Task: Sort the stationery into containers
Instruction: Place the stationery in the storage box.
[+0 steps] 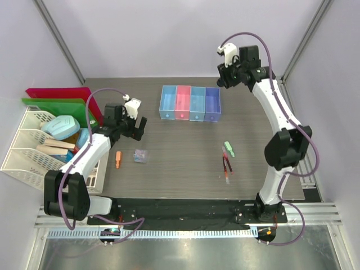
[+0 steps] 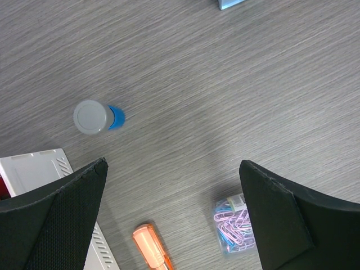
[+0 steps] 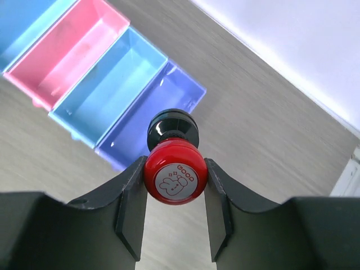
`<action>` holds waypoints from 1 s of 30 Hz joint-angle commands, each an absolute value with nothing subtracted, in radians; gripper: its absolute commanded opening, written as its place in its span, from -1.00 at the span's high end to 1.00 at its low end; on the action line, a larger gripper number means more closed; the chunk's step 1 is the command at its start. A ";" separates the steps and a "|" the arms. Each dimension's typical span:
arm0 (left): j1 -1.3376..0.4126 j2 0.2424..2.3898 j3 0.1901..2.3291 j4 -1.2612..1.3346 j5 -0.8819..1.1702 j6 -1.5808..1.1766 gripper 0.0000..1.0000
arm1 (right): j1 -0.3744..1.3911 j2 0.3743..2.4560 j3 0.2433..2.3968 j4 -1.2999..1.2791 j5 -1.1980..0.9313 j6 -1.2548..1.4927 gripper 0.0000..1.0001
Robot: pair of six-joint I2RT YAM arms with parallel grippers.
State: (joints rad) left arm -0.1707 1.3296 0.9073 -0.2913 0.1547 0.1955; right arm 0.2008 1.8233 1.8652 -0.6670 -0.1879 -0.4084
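from above, the left gripper (image 1: 136,128) hung over the left part of the grey wood-grain table (image 1: 180,180), its fingers spread wide and holding nothing, with the stubby orange marker (image 1: 118,160) and the small clear packet of pastel paper clips (image 1: 140,156) lying just on its near side; the stubby green marker (image 1: 229,148) and the thin red-and-black pens (image 1: 226,166) lay close together right of centre, well apart from the row of four joined translucent plastic boxes (image 1: 190,103) at the far middle, coloured light blue, pink, light blue and purple from left to right; the right gripper (image 1: 224,79) was raised just beyond the purple end of that row, and white wire-mesh trays (image 1: 25,149) stood at the left edge with red and green flat folders (image 1: 56,97) behind them; in the left wrist view the two black fingers (image 2: 67,208) stood far apart over bare table, a blue-capped little bottle (image 2: 97,117) sat beyond them with its grey round end towards the camera, and the marker and the packet lay between them, touching neither; in the right wrist view the fingers (image 3: 132,208) pinched the red-capped little bottle (image 3: 173,180) by its cap, its black body pointing away and seen against the near end of the purple box
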 commanded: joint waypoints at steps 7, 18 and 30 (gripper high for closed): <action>-0.173 1.227 0.881 -0.325 0.178 0.235 -1.00 | 0.206 2.193 2.218 -0.695 -0.212 -0.373 0.81; -0.172 1.226 0.877 -0.325 0.181 0.221 -0.99 | 0.235 2.293 2.241 -0.678 -0.202 -0.394 0.81; -0.173 1.195 0.887 -0.337 0.186 0.222 -1.00 | 0.244 2.356 2.232 -0.650 -0.166 -0.394 0.81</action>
State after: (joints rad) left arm -0.1707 1.2411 0.8803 -0.3347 0.1616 0.2184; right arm 0.2401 2.3409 2.1906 -0.6979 -0.1856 -0.3908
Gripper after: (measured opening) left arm 0.996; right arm 0.453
